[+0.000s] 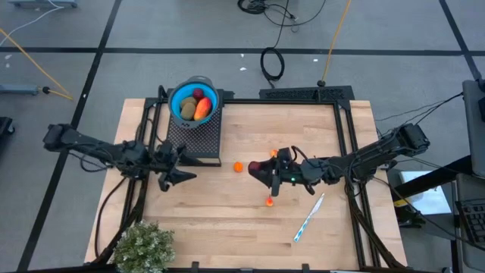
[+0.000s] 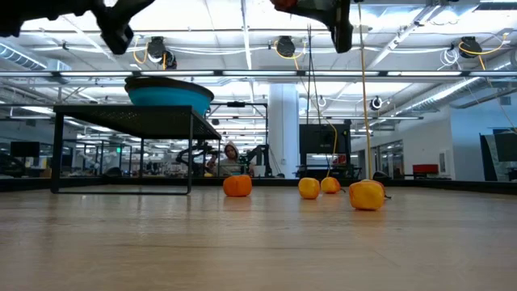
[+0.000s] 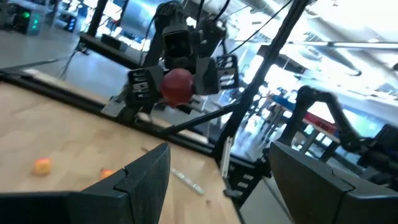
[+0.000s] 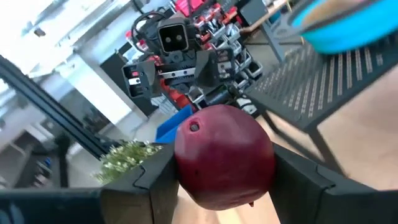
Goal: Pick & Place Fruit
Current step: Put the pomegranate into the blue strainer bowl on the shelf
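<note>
A blue bowl (image 1: 212,98) stands on a black mesh stand (image 1: 194,135) at the table's far left. In it lie a brown-green oval (image 1: 187,107), an elongated red-orange piece (image 1: 202,109) and a dark red ball (image 1: 198,94). My right gripper (image 1: 259,168), above mid-table, is shut on another dark red ball (image 4: 224,155). My left gripper (image 1: 182,173) hangs open and empty in front of the stand, facing the right one. Small orange bits (image 1: 238,167) (image 1: 269,201) lie on the wood. My right gripper pinches the dark red ball by two opposite sides (image 4: 183,163) between its two fingers (image 4: 155,180). The fingers lie about level and point toward the table's left. The ball (image 3: 177,86) is lifted clear, high above the tabletop.
A white-and-blue knife (image 1: 309,216) lies near the right front. A bushy green plant (image 1: 144,246) sits at the near left corner. Several orange bits (image 2: 237,185) (image 2: 367,195) rest on the wood below the right gripper. Black frame rails (image 1: 345,129) run along the table's sides.
</note>
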Robot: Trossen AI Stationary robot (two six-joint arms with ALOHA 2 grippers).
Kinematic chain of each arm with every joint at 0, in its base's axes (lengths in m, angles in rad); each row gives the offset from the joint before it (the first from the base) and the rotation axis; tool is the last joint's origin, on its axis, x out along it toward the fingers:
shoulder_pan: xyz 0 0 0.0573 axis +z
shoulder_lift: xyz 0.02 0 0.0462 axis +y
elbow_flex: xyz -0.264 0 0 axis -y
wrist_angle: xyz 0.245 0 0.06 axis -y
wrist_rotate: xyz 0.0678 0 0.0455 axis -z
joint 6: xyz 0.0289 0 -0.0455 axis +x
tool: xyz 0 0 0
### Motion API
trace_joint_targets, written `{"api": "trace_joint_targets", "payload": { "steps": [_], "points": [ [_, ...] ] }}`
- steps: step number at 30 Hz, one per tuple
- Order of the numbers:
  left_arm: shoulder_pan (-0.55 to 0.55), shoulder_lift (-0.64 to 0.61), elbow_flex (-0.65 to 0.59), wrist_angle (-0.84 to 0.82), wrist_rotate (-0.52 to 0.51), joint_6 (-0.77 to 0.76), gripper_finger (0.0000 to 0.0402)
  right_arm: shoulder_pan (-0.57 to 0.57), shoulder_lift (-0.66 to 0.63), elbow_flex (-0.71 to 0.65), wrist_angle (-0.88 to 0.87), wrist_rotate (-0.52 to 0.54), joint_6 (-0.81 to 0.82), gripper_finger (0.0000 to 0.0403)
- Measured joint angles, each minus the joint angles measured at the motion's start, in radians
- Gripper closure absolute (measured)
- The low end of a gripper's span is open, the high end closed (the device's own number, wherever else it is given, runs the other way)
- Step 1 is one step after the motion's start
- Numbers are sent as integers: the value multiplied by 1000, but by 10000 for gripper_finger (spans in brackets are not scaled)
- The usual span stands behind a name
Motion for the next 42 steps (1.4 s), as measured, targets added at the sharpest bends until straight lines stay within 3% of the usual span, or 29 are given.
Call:
{"api": "trace_joint_targets", "payload": {
  "steps": [7,19,25,35,42],
  "points": [
    [0,185,22,189,27,-61,127,0,0,0,102,-3,-336,206],
    [3,429,289,175,-70,46,126,1,0,0,222,-9,-905,203],
    [11,531,403,123,-134,59,95,11,0,0,222,-9,-1101,203],
    [53,695,543,107,-84,34,10,28,0,0,206,-7,-1153,202],
    [53,777,623,106,-39,34,10,28,0,0,206,-6,-1144,202]
  ]
}}
